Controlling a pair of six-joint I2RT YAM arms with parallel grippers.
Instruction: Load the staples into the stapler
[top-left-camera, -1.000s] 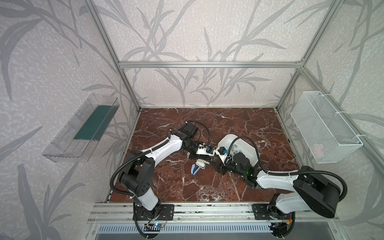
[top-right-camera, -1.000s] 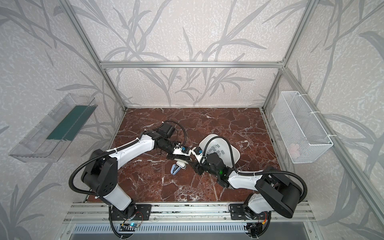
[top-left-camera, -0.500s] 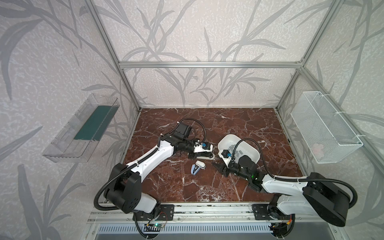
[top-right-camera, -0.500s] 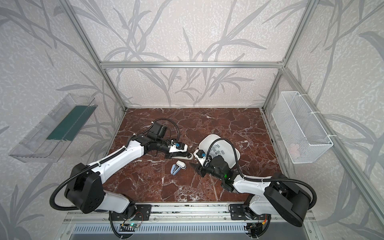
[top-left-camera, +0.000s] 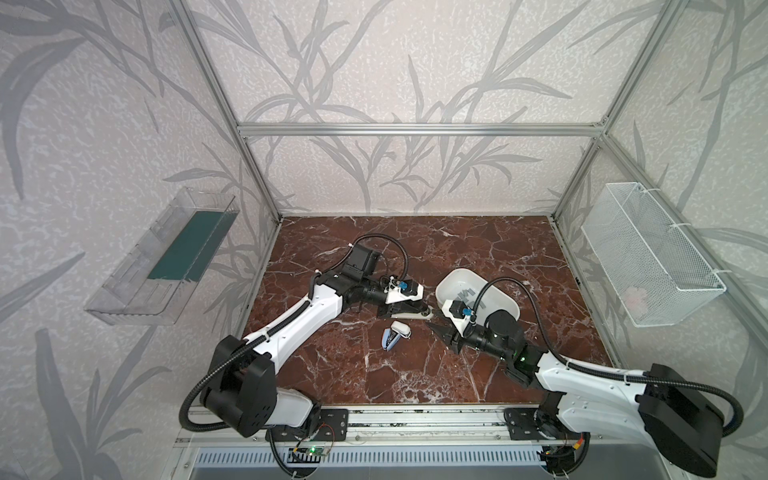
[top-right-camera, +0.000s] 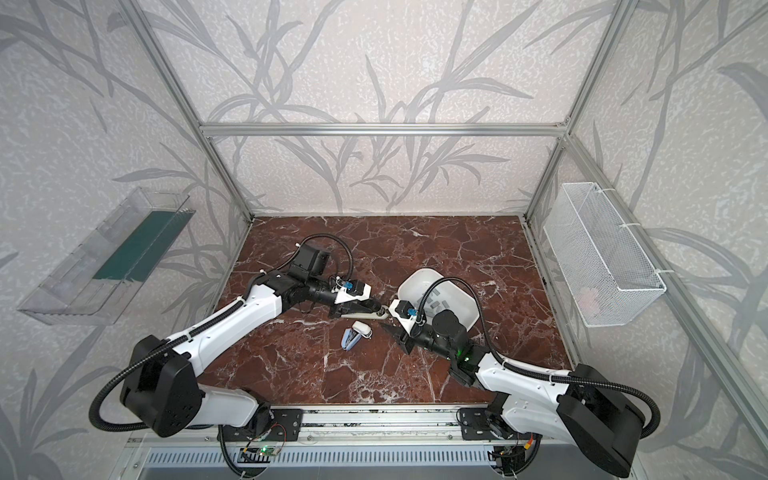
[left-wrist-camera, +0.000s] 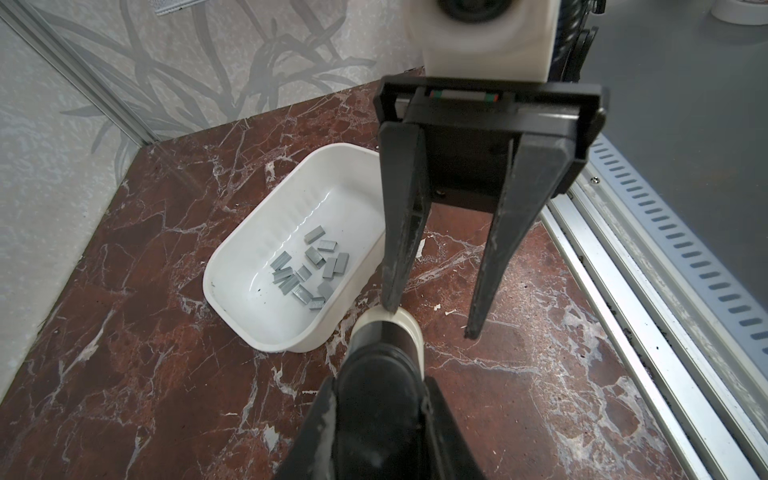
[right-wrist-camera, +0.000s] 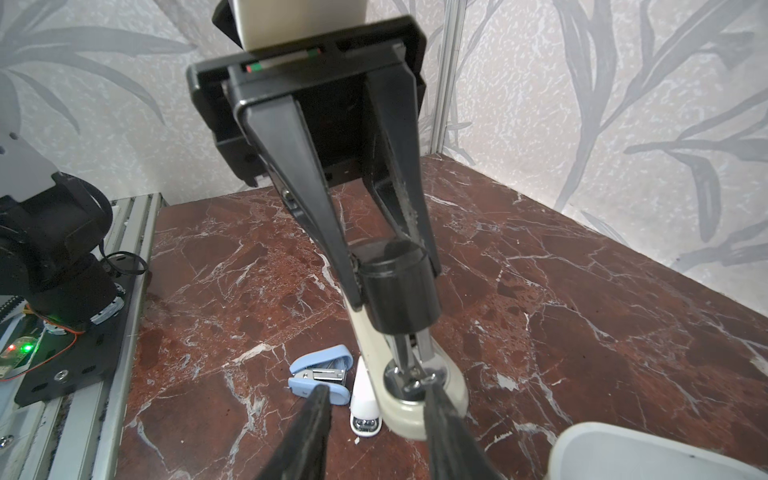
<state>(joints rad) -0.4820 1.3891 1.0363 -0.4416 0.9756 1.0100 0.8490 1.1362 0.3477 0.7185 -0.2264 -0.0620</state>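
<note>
- The staples lie loose in a white tub on the worktop. In both top views the tub sits at about 1 to 2 o'clock from the right hand, just behind it.
- That hand points the other way, toward 10 o'clock, at the front end of the stapler. Its jaws stand apart with nothing between them. One finger ends at the stapler's cream nose; I cannot tell whether it touches.
- The stapler's long axis runs roughly 9 to 3 o'clock, anvil end toward the right hand. The left hand is clamped on its black top near the 3 o'clock end.
- By my reckoning the right hand is the nearer one to the staples and the only free one, but it must swing round to reach the tub.
- I cannot see whether the magazine is open yet.
- Against a second ago, the right hand's jaws have drawn narrower and its wrist sits a little further back toward 4 o'clock. The left arm lies more stretched out.
- The small blue stapler and small white stapler have not moved.
</note>
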